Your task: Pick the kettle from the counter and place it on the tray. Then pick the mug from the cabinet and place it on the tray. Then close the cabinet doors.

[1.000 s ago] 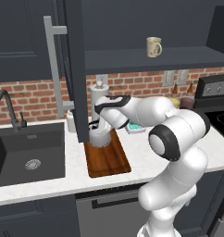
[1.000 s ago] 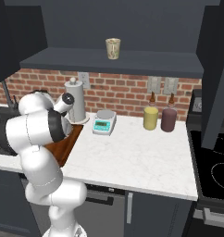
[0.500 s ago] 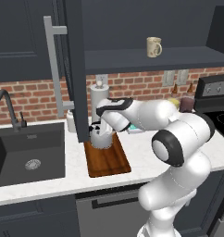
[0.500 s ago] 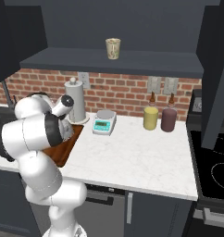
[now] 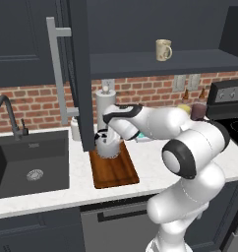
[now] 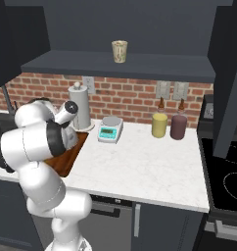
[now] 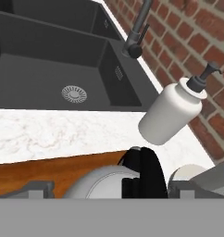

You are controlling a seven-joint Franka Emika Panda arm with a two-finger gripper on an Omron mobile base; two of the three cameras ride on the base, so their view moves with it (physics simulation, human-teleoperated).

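I can't read any brand or lettering; the small scale (image 6: 110, 130) on the counter (image 6: 140, 166) has a teal display panel, but its figures are too small for me to make out.

In my hand view the gripper (image 7: 104, 190) stands with its jaws spread wide, one grey finger at each lower side, and the kettle (image 7: 109, 183) sits between them with its black arched handle rising in the middle. The fingers look clear of the kettle's sides, so I read it as let go, not gripped.

The kettle (image 5: 107, 145) rests on the far end of the wooden tray (image 5: 113, 170), just in front of the paper-towel roll (image 5: 105, 106). The tray lies on the counter beside the dark sink (image 5: 27, 165).

My arm reaches left from its base, elbow bent, with the wrist turned down over the kettle close to the edge of the open cabinet door (image 5: 77, 74).

Past the kettle in the hand view I see a white soap dispenser (image 7: 171, 113) and the faucet (image 7: 138, 32).

The mug (image 5: 163, 49) stands on the shelf of the cabinet (image 5: 190, 61).
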